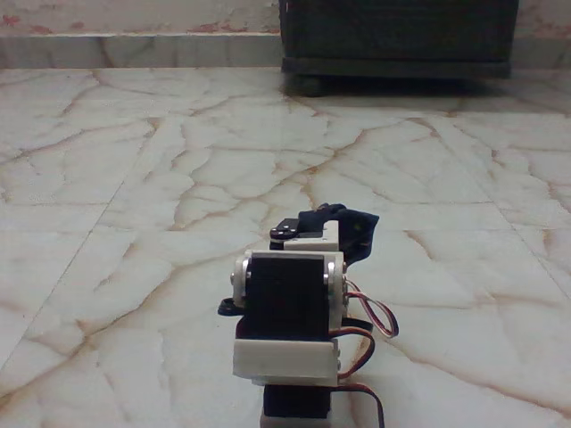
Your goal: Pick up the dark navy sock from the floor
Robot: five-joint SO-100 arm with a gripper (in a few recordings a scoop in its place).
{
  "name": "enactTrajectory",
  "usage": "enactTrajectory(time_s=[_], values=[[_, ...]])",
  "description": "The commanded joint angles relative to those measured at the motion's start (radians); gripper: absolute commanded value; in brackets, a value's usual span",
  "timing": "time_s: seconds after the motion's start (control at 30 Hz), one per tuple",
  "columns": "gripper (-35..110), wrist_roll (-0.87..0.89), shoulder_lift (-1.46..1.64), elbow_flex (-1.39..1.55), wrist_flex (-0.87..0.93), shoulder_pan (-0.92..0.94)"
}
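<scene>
The arm stands at the bottom middle of the fixed view and reaches away from the camera, so I see it from behind. Its white and black wrist hides most of the gripper [323, 225]. The dark navy sock [359, 230] is bunched up right at the gripper's far end, sticking out to the right of the wrist. The jaws are hidden, and I cannot tell whether they hold the sock or whether it rests on the floor [161, 178]. The floor is glossy cream marble with reddish-brown veins.
A dark cabinet [397, 36] on round feet stands at the back right against the wall. Red and black servo wires [379, 316] loop out on the arm's right side. Open tile floor lies to the left, right and beyond the arm.
</scene>
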Motion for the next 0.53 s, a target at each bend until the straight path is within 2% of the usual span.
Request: enactTrajectory(time_s=[0.0, 0.5], values=[[0, 0.015, 0.043, -0.002, -0.011, 0.003], [0, 0.031, 0.043, -0.002, -0.017, 0.002]])
